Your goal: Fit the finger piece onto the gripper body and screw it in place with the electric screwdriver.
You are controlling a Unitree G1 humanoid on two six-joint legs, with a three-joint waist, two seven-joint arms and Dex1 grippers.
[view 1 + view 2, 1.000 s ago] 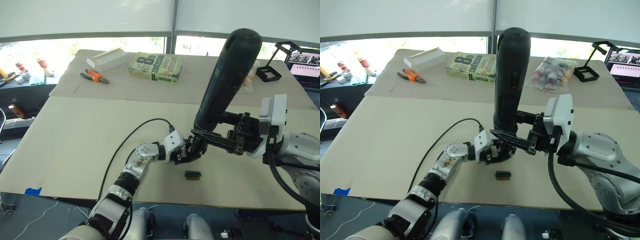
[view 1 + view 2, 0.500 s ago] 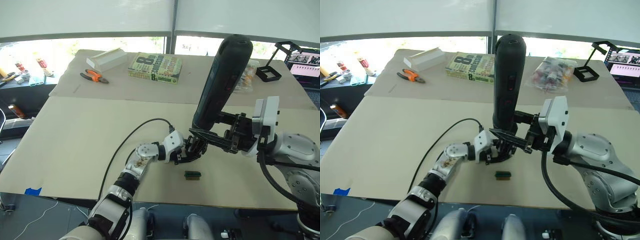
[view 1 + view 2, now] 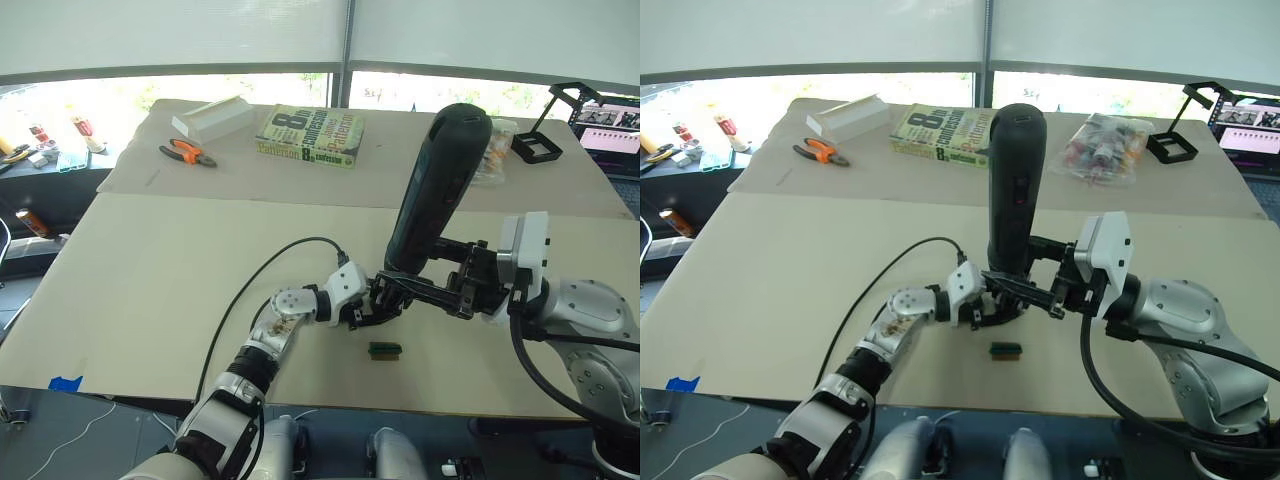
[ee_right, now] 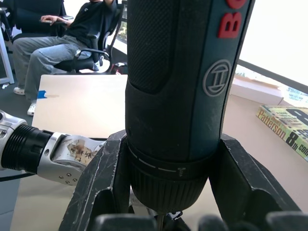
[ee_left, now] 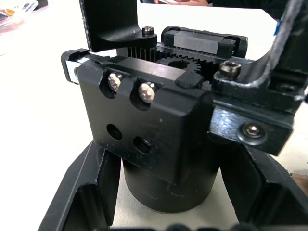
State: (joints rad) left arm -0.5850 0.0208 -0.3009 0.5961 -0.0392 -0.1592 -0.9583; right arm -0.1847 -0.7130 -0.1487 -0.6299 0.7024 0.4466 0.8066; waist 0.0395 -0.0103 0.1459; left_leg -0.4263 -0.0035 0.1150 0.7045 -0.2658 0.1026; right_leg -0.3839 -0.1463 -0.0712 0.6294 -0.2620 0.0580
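My right gripper [image 3: 1025, 288] pinches the thick black cylindrical electric screwdriver [image 3: 1014, 190] upright, so its bit meets the chunky black gripper body [image 5: 159, 144] clamped below by my left gripper [image 3: 992, 310].

The screwdriver [image 3: 1014, 190] is black with a red mark. The gripper body [image 5: 154, 139] is black with silver screw heads. Near it on the tan worktop [image 3: 160, 270] lies a green-topped block [image 3: 385, 349]; beyond it, orange-handled pliers [image 3: 188, 153].
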